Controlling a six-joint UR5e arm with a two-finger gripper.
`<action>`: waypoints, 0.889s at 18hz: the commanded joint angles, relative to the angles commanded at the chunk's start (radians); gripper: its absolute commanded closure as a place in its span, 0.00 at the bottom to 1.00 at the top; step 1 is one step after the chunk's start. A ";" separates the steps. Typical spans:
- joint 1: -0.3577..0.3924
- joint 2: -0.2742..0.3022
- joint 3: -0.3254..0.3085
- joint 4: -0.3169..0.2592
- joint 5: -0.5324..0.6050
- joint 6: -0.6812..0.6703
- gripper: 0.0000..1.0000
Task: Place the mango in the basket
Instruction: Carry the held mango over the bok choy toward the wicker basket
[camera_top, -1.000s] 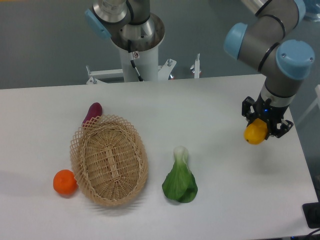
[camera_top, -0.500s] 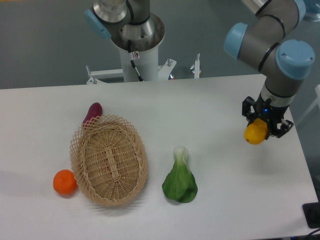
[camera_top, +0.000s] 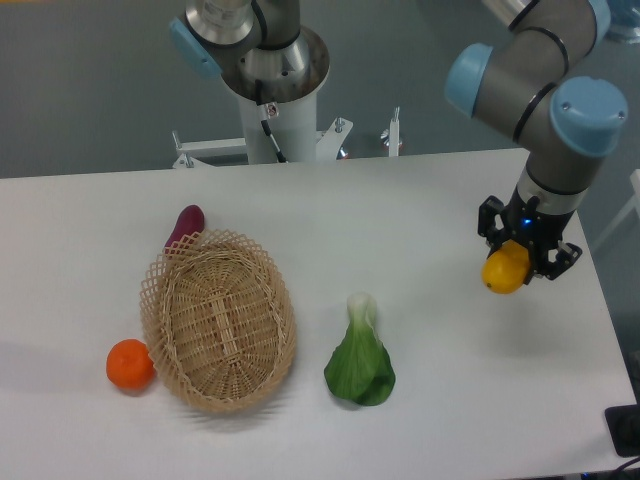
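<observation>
The yellow-orange mango (camera_top: 505, 270) hangs well above the table at the right side, clamped between the black fingers of my gripper (camera_top: 512, 262), which is shut on it. The tan woven wicker basket (camera_top: 168, 330) lies on the table at the left, oval and with nothing inside. The gripper and mango are far to the right of the basket, with the green vegetable between them.
A green bok choy (camera_top: 360, 360) lies near the middle front. An orange tangerine (camera_top: 130, 365) touches the basket's left side. A purple eggplant (camera_top: 186, 226) lies at the basket's far rim. The arm's base column (camera_top: 275, 90) stands behind the table.
The gripper with the mango has shifted slightly to the left. Everything else on the table is as before.
</observation>
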 joint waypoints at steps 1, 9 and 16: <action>-0.015 0.000 -0.002 0.000 0.002 -0.023 0.59; -0.123 0.003 -0.011 0.000 0.009 -0.167 0.59; -0.213 0.072 -0.130 0.006 0.005 -0.227 0.58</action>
